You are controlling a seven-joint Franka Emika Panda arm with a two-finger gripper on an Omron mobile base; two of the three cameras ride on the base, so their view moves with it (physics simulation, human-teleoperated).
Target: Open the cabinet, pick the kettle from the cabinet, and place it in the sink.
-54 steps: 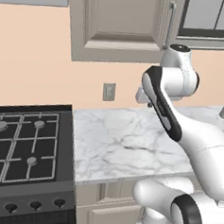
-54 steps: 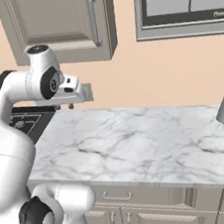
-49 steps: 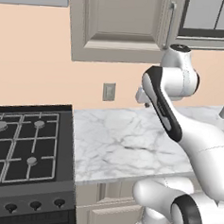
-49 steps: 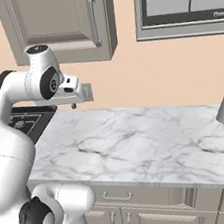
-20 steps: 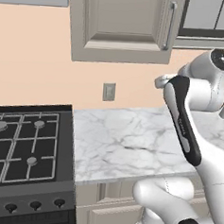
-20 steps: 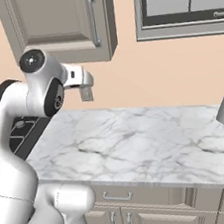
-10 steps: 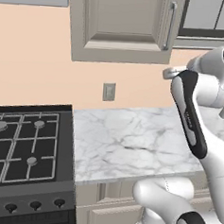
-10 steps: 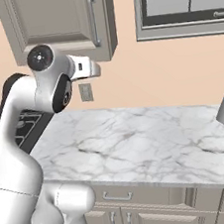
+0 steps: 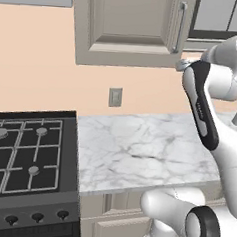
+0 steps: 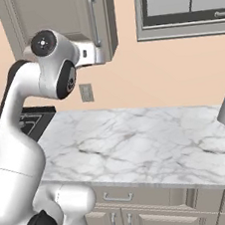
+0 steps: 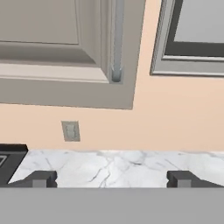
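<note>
One vertical bar handle (image 11: pixel 117 41) on the cabinet (image 11: pixel 52 52) sits above your gripper (image 11: pixel 111 178); its fingers (image 11: pixel 41 178) stand wide apart, empty.

The tall taupe-grey wall cabinet with a recessed-panel door (image 9: pixel 129 26) hangs above the white marble counter (image 9: pixel 138 152), its long vertical bar handle (image 9: pixel 180 25) at its right edge. The dark-framed window is to its right. The black gas stove (image 9: pixel 25 156) adjoins the counter's left edge. A small wall outlet plate (image 9: pixel 115 96) sits between cabinet and counter. The two-finger gripper (image 10: pixel 99 53) is just below the handle.
</note>
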